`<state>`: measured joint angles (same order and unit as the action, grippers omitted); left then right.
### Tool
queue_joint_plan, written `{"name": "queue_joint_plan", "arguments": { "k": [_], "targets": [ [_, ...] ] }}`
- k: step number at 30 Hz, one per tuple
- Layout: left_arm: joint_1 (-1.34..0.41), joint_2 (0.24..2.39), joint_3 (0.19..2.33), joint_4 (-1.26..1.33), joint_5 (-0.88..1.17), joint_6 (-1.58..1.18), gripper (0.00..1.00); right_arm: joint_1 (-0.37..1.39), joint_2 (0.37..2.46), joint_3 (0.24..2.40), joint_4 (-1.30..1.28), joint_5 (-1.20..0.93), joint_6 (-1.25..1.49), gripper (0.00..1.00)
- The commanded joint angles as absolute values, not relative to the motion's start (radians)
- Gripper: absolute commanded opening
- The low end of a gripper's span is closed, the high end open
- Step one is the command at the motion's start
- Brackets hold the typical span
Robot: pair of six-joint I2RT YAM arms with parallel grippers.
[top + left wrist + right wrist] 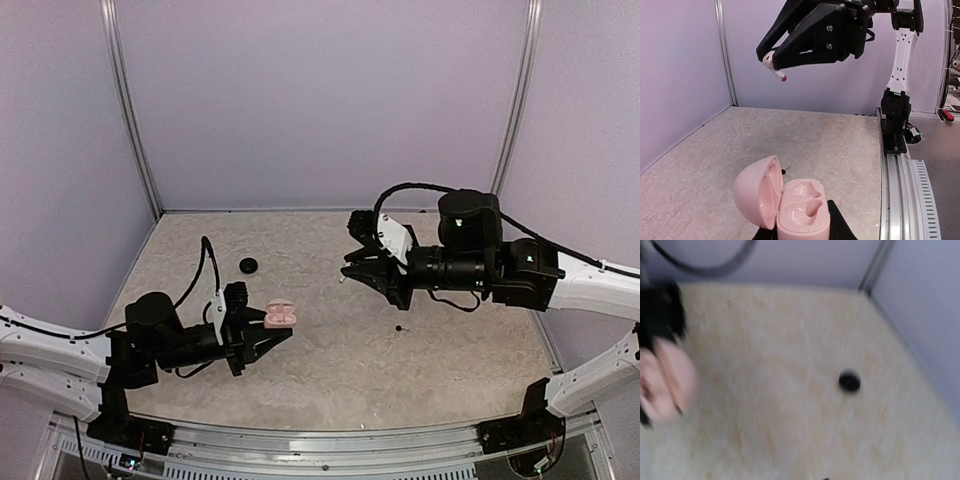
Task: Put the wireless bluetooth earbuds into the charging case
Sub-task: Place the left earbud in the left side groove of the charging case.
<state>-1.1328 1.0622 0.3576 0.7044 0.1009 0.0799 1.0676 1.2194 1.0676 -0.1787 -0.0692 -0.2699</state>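
Note:
My left gripper (272, 328) is shut on the open pink charging case (281, 316) and holds it above the table. In the left wrist view the case (802, 210) shows both wells empty, with the lid hinged open to the left and my fingers (842, 225) at its sides. My right gripper (348, 273) hangs to the case's right and higher, shut on a pale earbud (342, 279). The left wrist view shows that earbud (773, 66), white with a red stem tip, in the right gripper (771, 57). A tiny black object (401, 327) lies on the table.
A round black puck (248, 265) lies at the back left of the table and shows in the blurred right wrist view (849, 381), where the pink case (665, 385) is at the left edge. Purple walls enclose the table.

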Motion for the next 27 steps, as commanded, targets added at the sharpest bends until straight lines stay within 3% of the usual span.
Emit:
{"name": "queue_joint_plan", "arguments": {
  "k": [1, 15, 27],
  "targets": [
    [-1.128, 1.073, 0.366, 0.746, 0.149, 0.052, 0.09, 1.155, 1.154, 1.053, -0.062, 0.019, -0.376, 0.19],
    [-1.197, 1.106, 0.407, 0.757, 0.2, 0.139, 0.09, 1.476, 1.214, 1.008, 0.128, 0.28, -0.669, 0.19],
    [-1.21, 1.129, 0.426, 0.798, 0.208, 0.098, 0.09, 1.523, 1.295, 1.006, 0.168, 0.388, -0.764, 0.19]
  ]
}}
